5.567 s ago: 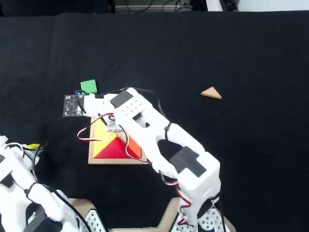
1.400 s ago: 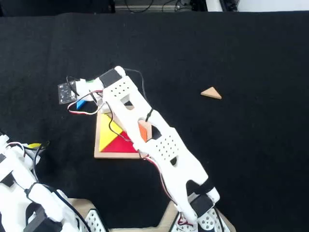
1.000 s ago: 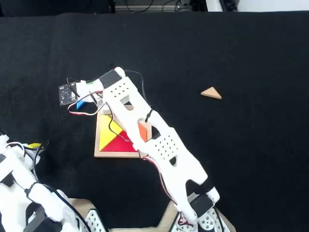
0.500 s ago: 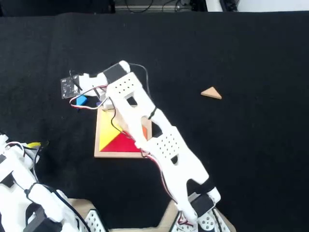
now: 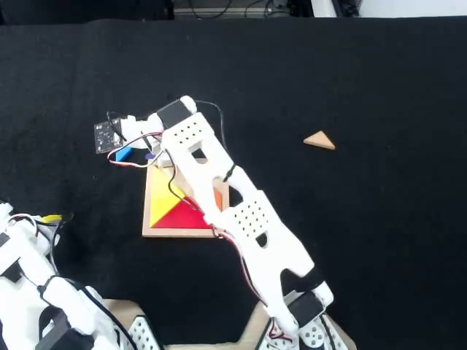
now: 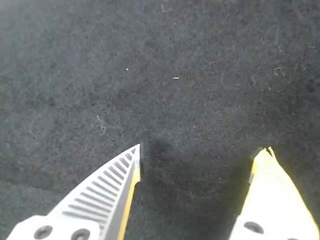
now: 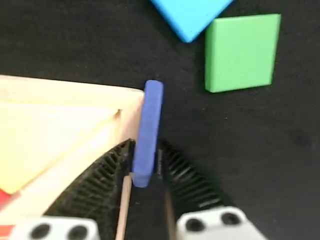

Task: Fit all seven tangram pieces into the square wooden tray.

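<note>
The square wooden tray point(image 5: 153, 233) lies left of the table's middle and holds a yellow triangle point(image 5: 162, 204), a red triangle point(image 5: 182, 219) and an orange piece point(image 5: 217, 197). My right gripper point(image 7: 145, 150) is shut on a dark blue piece point(image 7: 148, 125), held on edge just outside the tray's rim point(image 7: 75, 92) at its far-left corner. Just past it lie a light blue piece point(image 7: 190, 15) and a green square point(image 7: 242, 52). In the high view that gripper point(image 5: 151, 154) sits beside the light blue piece point(image 5: 122, 154). My left gripper point(image 6: 200, 155) hangs open over bare cloth.
A tan triangle point(image 5: 319, 140) lies alone at the right of the black cloth. The left arm point(image 5: 29, 284) is folded at the near-left corner. The right arm's long white body point(image 5: 233, 211) crosses over the tray.
Since the oldest frame the right arm has stretched farther toward the tray's far-left corner and the tray has slid slightly right. Over the last second its wrist shifted a little away.
</note>
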Motion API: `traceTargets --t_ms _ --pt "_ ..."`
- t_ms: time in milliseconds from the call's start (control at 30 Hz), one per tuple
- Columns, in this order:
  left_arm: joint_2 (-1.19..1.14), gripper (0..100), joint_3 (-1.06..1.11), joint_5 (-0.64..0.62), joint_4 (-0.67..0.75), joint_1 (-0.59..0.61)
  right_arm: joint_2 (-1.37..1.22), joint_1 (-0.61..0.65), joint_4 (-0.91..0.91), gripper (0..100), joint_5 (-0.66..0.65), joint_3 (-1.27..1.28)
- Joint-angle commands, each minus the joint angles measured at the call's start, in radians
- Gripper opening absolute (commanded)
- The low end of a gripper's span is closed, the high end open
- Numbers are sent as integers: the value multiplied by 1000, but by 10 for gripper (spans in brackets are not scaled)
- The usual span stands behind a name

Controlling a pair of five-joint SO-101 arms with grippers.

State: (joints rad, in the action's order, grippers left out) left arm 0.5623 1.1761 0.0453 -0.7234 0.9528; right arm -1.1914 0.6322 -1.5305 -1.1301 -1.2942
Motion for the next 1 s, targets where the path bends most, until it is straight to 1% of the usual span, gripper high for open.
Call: traceTargets --t_ms 0,167,300,333,367,533,600,667,800,967 --pt "14 339 -8 -9 11 -15 15 -18 -11 9 -14 -87" --pt "14 339 -8 -9 11 -15 18 -20 -91 11 -12 -217" --pt "14 339 -8 -9 11 -15 28 -55 -190 11 -5 -397" --pt "14 339 -8 -9 11 -15 54 -69 -210 11 11 -386" --pt "14 339 -8 -9 11 -15 97 -84 -227 11 38 -364" --pt "14 339 -8 -9 11 -27 266 -186 -236 11 278 -274" --pt "14 339 -7 -6 9 -39 338 -222 -236 11 371 -206" --pt "14 339 -7 -5 9 -39 415 -244 -238 11 420 -96" --pt "14 339 -7 -5 9 -39 604 -242 -236 11 436 236" --pt "14 339 -7 -5 8 -41 881 -195 -233 11 457 605"
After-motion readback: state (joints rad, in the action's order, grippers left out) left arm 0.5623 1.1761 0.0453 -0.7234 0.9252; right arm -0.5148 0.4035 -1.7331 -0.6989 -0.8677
